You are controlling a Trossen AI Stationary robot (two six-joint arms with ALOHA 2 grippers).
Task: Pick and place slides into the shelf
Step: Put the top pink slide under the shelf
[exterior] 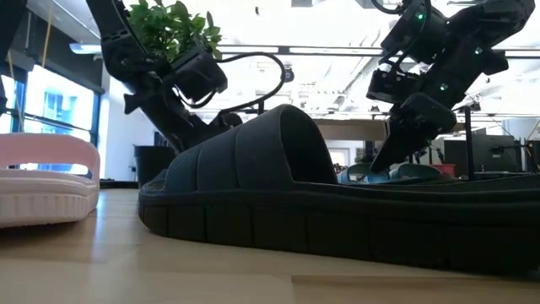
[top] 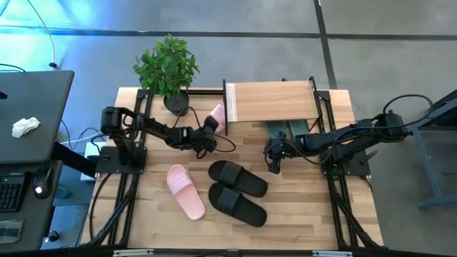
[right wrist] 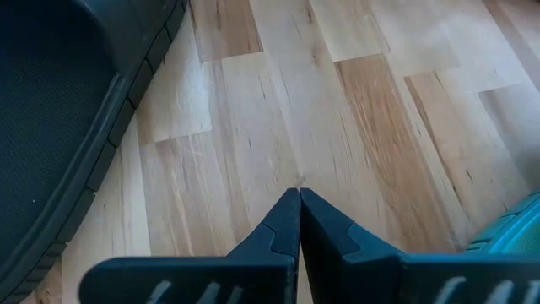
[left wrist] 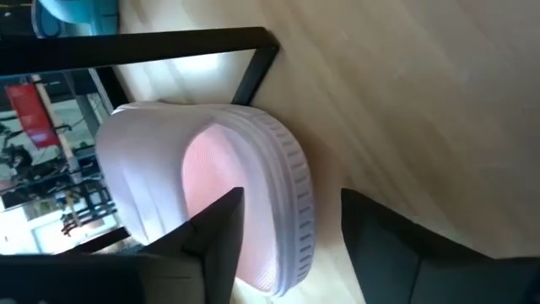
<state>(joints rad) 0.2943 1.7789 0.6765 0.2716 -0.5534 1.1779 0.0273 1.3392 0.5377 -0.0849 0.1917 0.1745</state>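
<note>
The left gripper [top: 209, 133] is closing around a pink slide [top: 216, 117] at the shelf's [top: 271, 102] left end, beside a plant pot [top: 176, 102]. In the left wrist view its fingers [left wrist: 215, 245] stand apart around the slide's sole edge [left wrist: 278, 211], one inside against the footbed and one outside; whether both press on it is hard to tell, but the slide rests on the table beside the shelf's black leg [left wrist: 253, 72].

The relation that counts: the shelf opening lies just past this slide, toward the right arm's side. The slide's long axis runs across the line of the shelf's front edge, and by my judgement it still has to be brought in under the board.

The right gripper [top: 273, 158] hangs just above the surface [top: 300, 207], fingers pressed together and holding nothing. The two teal slides [top: 287, 130] lie under the shelf board, near that gripper.

Also out on the surface are the second pink slide [top: 186, 190] and two black slides [top: 238, 178], [top: 237, 203], side by side at mid-surface. The upper black slide lies just down-left of the right gripper, its long axis slanting across the boards; the right arm is the nearer one to it.
</note>
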